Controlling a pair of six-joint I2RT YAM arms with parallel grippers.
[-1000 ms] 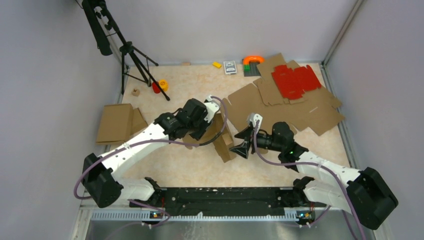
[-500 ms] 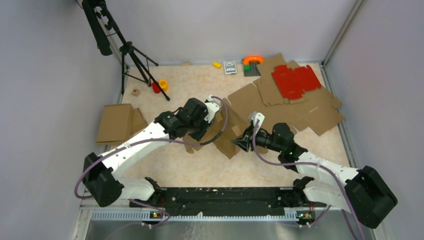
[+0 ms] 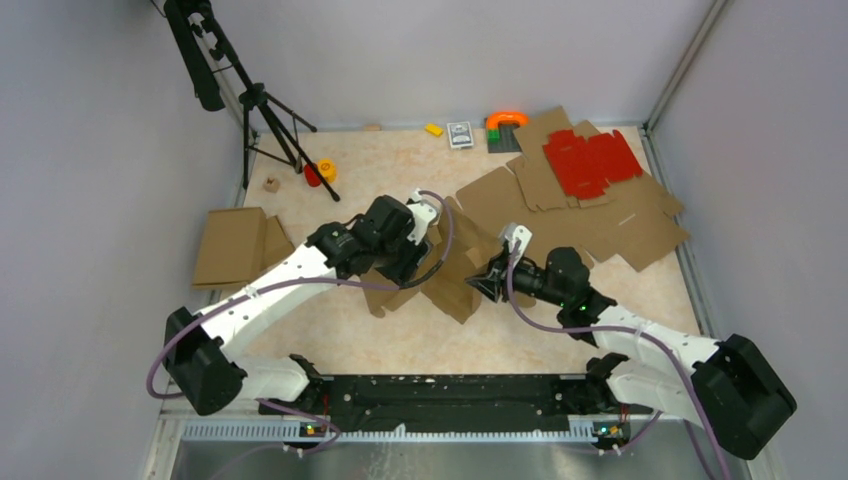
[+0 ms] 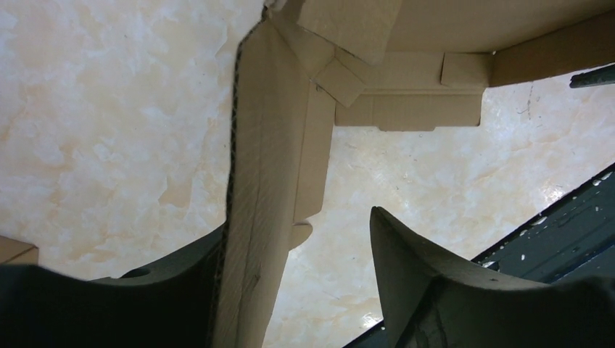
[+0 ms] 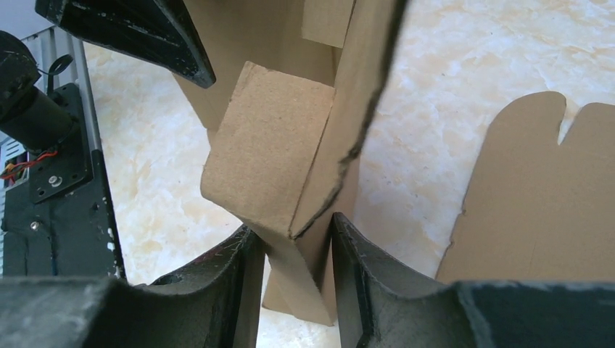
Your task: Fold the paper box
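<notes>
The paper box [image 3: 452, 283] stands on the table [image 3: 400, 170] between the left gripper [image 3: 403, 273] and the right gripper [image 3: 488, 283], flat cardboard sheets [image 3: 610, 228] lie behind it to the right, and a folded carton [image 3: 232, 245] lies far left, before a tripod [image 3: 268, 118].

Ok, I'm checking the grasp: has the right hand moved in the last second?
Yes. The right hand has edged away from the black base rail, toward the red sheet, closing on the box.
</notes>
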